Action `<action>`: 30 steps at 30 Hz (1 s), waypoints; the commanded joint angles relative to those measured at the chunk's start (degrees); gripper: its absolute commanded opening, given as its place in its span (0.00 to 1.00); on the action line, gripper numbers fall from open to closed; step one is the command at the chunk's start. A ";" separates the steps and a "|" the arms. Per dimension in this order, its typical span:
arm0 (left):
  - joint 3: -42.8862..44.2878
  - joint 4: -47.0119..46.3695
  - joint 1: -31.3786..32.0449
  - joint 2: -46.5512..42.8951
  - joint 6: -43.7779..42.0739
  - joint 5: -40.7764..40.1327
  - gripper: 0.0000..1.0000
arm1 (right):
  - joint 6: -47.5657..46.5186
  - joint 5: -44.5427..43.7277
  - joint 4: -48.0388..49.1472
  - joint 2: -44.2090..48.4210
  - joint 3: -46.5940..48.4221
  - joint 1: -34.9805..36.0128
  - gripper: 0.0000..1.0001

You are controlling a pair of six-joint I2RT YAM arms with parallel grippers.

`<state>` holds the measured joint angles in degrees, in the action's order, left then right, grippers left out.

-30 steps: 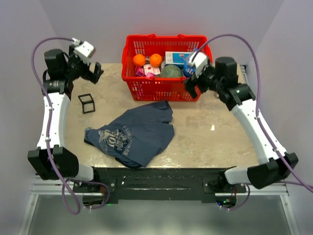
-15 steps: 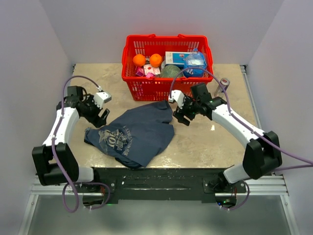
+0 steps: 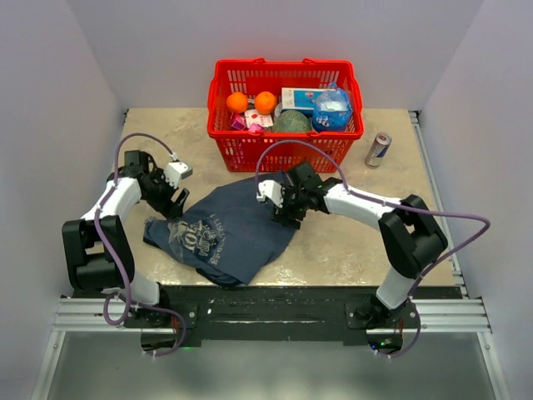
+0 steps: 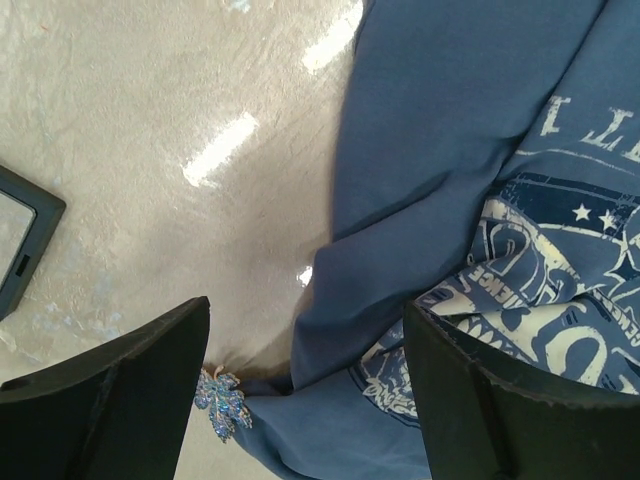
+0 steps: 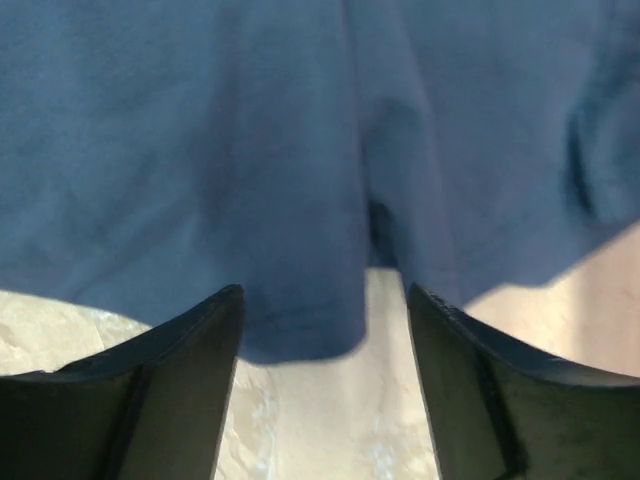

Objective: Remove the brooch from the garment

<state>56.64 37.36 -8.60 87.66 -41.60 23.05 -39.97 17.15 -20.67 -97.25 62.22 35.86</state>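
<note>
The garment point(image 3: 229, 229), a dark navy T-shirt with a pale printed graphic, lies crumpled on the table in front of the red basket. The brooch point(image 4: 222, 402), a small sparkling blue leaf, sits at the shirt's left corner, right beside my left gripper's left finger point(image 4: 110, 400). My left gripper point(image 4: 310, 400) hangs open just above that corner, with cloth point(image 4: 450, 150) below its jaws. At the shirt's right edge point(image 5: 300, 150) my right gripper point(image 5: 325, 390) stands open and low, straddling the hem over bare table. In the top view, the left gripper point(image 3: 171, 204) and right gripper point(image 3: 286, 214) flank the shirt.
A red basket point(image 3: 283, 146) with oranges, boxes and packets stands at the back. A drink can point(image 3: 378, 150) stands to its right. A dark flat frame point(image 4: 20, 240) lies on the table left of my left gripper.
Both arms have swung down from beside the basket to the shirt's left and right edges. Both jaws have narrowed a little. The can, hidden at first, now shows.
</note>
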 commanded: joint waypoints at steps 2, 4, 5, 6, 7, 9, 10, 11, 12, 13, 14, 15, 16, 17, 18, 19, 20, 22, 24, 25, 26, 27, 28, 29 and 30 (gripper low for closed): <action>0.66 -1.86 -0.28 -1.17 0.21 2.70 0.82 | -6.50 -3.51 -0.23 -1.89 -1.30 1.15 0.40; 0.49 -1.77 -0.28 -2.22 0.03 2.88 0.82 | -8.71 -4.83 -2.70 -0.05 -3.49 0.62 0.15; 0.40 -1.86 -0.28 -3.45 -0.05 3.05 0.82 | -11.25 -6.50 -5.15 3.70 -4.98 0.18 0.10; 0.22 -1.94 -0.28 -4.07 0.03 3.49 0.83 | -12.58 -6.95 -6.31 6.17 -9.00 -0.34 0.08; -0.04 -2.03 -0.28 -4.77 0.03 3.93 0.83 | -14.07 -7.56 -7.45 8.89 -11.48 -1.74 0.06; -0.30 -1.95 -0.28 -6.00 0.21 4.63 0.84 | -18.99 -9.92 -11.66 18.70 -19.01 -2.98 0.02; -0.13 -1.77 -0.28 -6.18 0.47 4.81 0.84 | -20.84 -10.81 -13.33 22.42 -21.32 -4.73 0.01; 0.05 -1.25 -0.28 -6.27 0.73 4.90 0.84 | -25.03 -11.51 -16.92 25.59 -23.43 -5.87 0.00; 0.13 -0.98 -0.28 -6.10 0.82 5.25 0.84 | -27.42 -13.52 -18.60 31.54 -27.28 -7.28 0.00; 0.40 -0.72 -0.28 -6.01 0.74 5.51 0.84 | -30.06 -14.59 -19.93 33.95 -29.06 -10.16 0.00; 0.40 -0.54 -0.28 -5.75 0.74 5.60 0.84 | -34.87 -15.73 -21.85 35.97 -30.56 -11.58 0.01; 0.31 -0.54 -0.28 -5.57 0.74 6.13 0.84 | -36.74 -16.96 -21.96 38.25 -32.58 -13.69 0.22; -0.04 -0.54 -0.28 -5.22 0.56 6.57 0.84 | -37.89 -16.71 -21.53 41.24 -33.03 -14.66 0.37; -0.04 -0.19 -0.10 -4.52 0.47 6.92 0.84 | -38.25 -15.32 -20.13 42.31 -32.60 -15.54 0.45; -0.04 -0.10 -0.19 -4.08 0.65 7.71 0.84 | -38.00 -12.86 -20.46 42.41 -28.94 -16.95 0.52; 0.13 0.08 -0.01 -3.81 0.91 8.06 0.84 | -37.04 -7.01 -20.99 39.71 -26.30 -17.22 0.56; 0.31 0.08 0.07 -3.29 1.00 8.15 0.84 | -31.89 -4.78 -20.73 37.25 -23.31 -17.22 0.58; 1.18 -0.01 0.60 -2.76 1.44 8.07 0.84 | -24.58 0.05 -19.77 27.45 -13.03 -17.31 0.60; 1.98 -0.01 1.13 -1.79 2.57 8.15 0.84 | -16.83 3.14 -18.89 21.08 -3.83 -17.83 0.61; 2.76 0.08 1.48 -1.35 3.02 8.41 0.84 | -15.33 4.55 -17.06 16.79 -1.77 -17.84 0.64; 3.12 0.25 1.74 -0.48 3.54 8.59 0.84 | -12.10 4.48 -14.95 15.00 0.34 -17.93 0.65; 3.38 0.43 2.35 -0.12 4.33 9.03 0.84 | -10.76 4.04 -12.58 13.68 0.80 -17.84 0.65; 3.65 0.60 2.71 0.32 4.51 9.21 0.84 | -9.79 3.34 -8.55 12.45 1.06 -17.84 0.64; 3.56 0.52 3.06 0.76 4.78 9.38 0.84 | -9.00 2.20 -7.30 9.83 1.24 -17.84 0.64; 3.30 0.08 3.76 0.93 5.21 9.38 0.83 | -9.25 1.41 -6.33 8.67 1.68 -17.84 0.64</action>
<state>57.80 37.85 -6.63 87.68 -38.98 29.82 -56.97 16.62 -34.04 -84.42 62.24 18.28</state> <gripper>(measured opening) 0.836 0.643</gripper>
